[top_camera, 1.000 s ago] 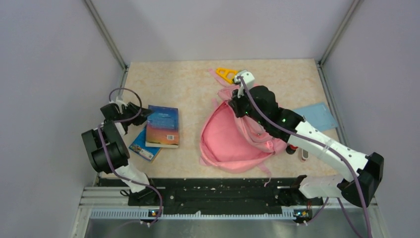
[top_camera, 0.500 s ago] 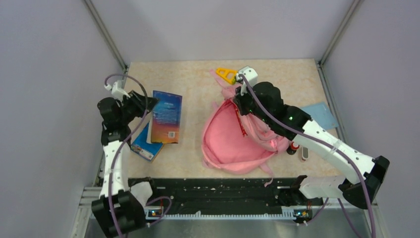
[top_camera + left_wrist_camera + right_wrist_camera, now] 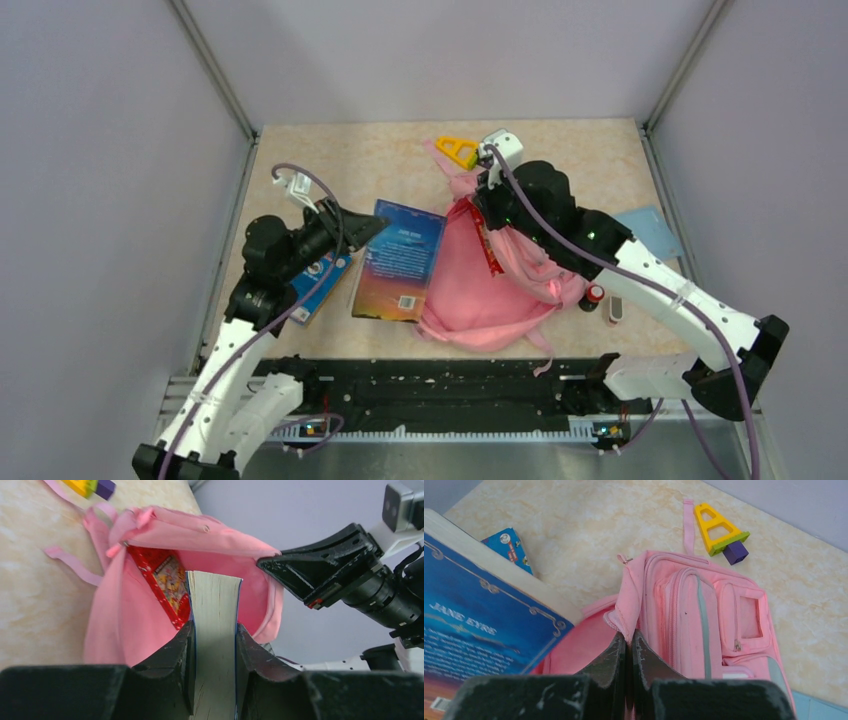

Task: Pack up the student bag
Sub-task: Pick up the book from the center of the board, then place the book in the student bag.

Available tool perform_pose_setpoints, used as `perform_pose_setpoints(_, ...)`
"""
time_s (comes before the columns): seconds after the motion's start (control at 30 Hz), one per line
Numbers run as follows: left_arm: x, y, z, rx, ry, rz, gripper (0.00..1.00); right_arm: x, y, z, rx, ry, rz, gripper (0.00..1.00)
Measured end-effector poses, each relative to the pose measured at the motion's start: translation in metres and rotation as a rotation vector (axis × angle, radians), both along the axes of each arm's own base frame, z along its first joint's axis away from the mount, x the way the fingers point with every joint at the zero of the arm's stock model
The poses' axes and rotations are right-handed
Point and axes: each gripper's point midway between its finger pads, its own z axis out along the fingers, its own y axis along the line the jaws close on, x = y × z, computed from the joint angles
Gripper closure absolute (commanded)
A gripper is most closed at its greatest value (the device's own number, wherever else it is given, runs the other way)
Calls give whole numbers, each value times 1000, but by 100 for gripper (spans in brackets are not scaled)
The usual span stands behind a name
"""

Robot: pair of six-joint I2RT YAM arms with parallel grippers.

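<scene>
Backpack (image 3: 470, 295) rim pinched tight in the right gripper (image 3: 629, 639), left gripper (image 3: 214, 629) clamped on a book (image 3: 214, 595) at its mouth.

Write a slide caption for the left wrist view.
Left pincer clamps a thick book edge-on, aimed at the open student bag, a red printed item showing inside.

The left arm (image 3: 215, 385) and right arm (image 3: 670, 300) share one build: white links between bulky black joints, each trailed by a thin purple cable (image 3: 745, 430). A white camera block (image 3: 503, 148) caps each wrist. The right tool (image 3: 626, 650) has matte black fingers scuffed with pale scratches; the left tool (image 3: 214, 630) is equally black.
</scene>
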Motion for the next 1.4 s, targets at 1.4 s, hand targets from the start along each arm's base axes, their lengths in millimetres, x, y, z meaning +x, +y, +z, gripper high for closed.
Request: perform_pose_setpoints(1.4, 116, -186, -154, -287, 347, 245, 100, 8, 6, 10, -6, -13, 0, 100)
